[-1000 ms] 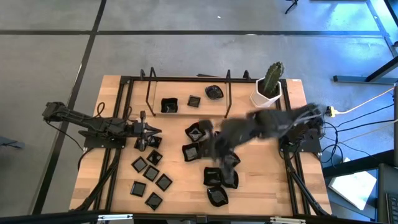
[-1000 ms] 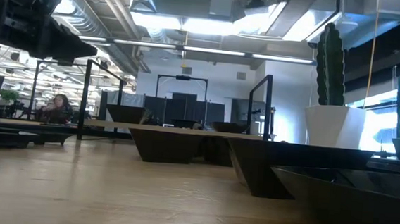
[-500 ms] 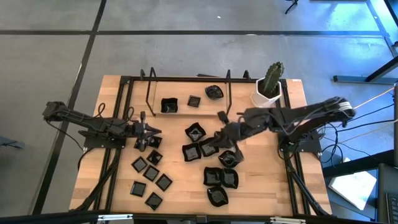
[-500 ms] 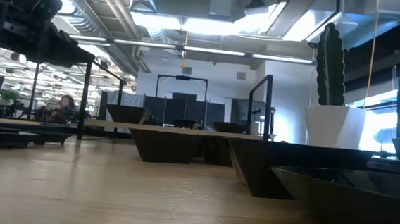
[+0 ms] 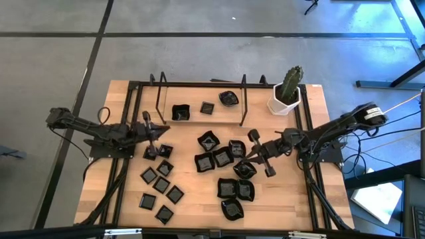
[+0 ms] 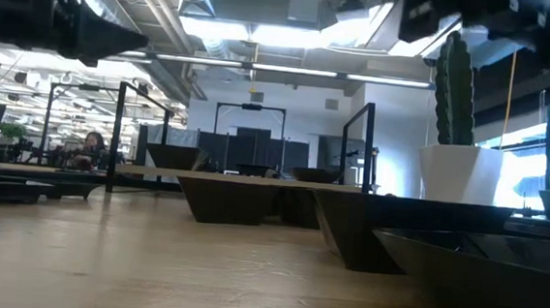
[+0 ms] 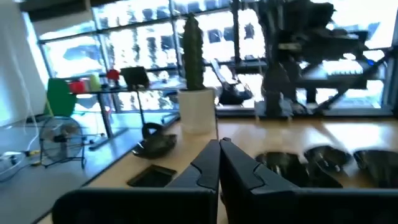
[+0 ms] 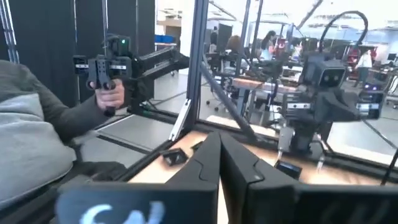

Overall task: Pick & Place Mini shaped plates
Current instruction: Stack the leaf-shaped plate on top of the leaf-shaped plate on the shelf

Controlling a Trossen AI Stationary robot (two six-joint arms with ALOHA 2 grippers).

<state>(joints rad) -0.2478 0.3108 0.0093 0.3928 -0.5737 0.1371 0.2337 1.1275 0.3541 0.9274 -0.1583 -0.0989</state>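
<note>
Many mini shaped plates, all glossy black, lie flat on the wooden table [image 5: 279,199]. Small flat squares [image 5: 163,186] are at the near left. Larger rimmed and wavy-edged ones [image 5: 222,158] are in the middle. Three more [image 5: 207,107] lie at the far side. My left gripper [image 5: 163,134] hovers shut at the left, above the farthest small squares; its fingers [image 7: 211,163] meet with nothing between them. My right gripper [image 5: 247,158] hovers shut over the right side of the middle group, pointing toward the table's left, and its fingers [image 8: 211,158] are also bare.
A white pot with a cactus [image 5: 287,93] stands at the far right corner. A dark metal frame with uprights [image 5: 244,99] runs along the far side. Beyond the table a person's sleeve and hand [image 8: 109,93] hold a device. Bare wood lies at the near right.
My right arm, stretched out and blurred over the middle plates, has drawn back toward the table's right edge and come down, its gripper staying shut and bare. My left gripper has tipped and turned a little in place. No plate has moved.
</note>
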